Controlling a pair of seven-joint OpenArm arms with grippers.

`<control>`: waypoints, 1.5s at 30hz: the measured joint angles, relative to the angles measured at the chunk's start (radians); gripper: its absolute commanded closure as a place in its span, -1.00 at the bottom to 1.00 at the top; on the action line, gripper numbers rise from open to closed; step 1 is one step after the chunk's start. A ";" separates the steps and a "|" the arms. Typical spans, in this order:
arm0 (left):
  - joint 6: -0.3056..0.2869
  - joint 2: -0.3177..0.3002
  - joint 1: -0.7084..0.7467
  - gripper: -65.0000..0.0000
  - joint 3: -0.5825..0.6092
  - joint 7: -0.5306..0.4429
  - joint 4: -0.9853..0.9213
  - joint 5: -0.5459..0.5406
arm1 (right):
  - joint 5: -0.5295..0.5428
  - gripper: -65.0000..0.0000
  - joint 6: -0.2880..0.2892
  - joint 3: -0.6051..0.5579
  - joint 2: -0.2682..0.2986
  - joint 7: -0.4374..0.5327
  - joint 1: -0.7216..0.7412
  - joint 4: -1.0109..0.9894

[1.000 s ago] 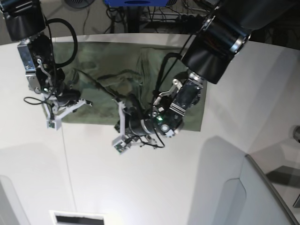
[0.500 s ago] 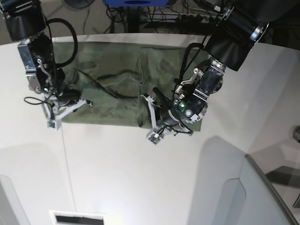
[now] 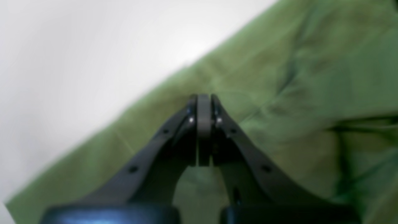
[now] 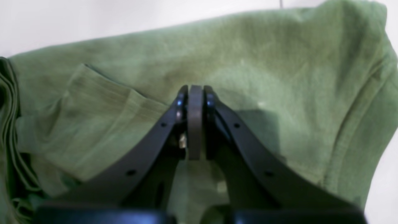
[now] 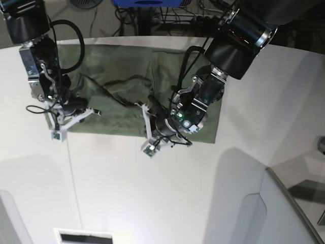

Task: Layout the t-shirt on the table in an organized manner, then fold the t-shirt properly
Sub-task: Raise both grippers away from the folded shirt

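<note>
The olive-green t-shirt lies spread on the far half of the white table, with creases bunched in its middle. In the base view my left gripper hangs over the shirt's near edge, right of centre. In the left wrist view the left gripper is shut above the t-shirt, and no cloth shows between its jaws. My right gripper is over the shirt's near left corner. In the right wrist view the right gripper is shut just above the t-shirt.
A grey translucent panel stands at the near right. A dark slot sits at the table's near edge. Cables and a blue object lie beyond the curved far edge. A thin seam runs down the tabletop.
My left gripper swung right along the shirt's near edge, then came partway back left, and the creases in the shirt's middle shifted. The right arm has held still.
</note>
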 measured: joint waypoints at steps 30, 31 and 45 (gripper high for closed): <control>-0.269 -0.268 0.572 1.00 -1.024 -0.021 0.389 -0.006 | 0.367 -1.00 0.228 0.702 -0.009 -0.460 -0.093 0.112; -0.272 -0.265 0.571 1.00 -1.038 -0.019 0.381 -0.013 | 0.364 -1.00 0.266 0.726 -0.006 -0.463 -0.093 0.095; -0.542 -0.261 0.557 1.00 -1.180 -0.015 0.305 0.000 | 0.397 -0.99 0.443 0.747 0.020 -0.490 -0.083 -0.203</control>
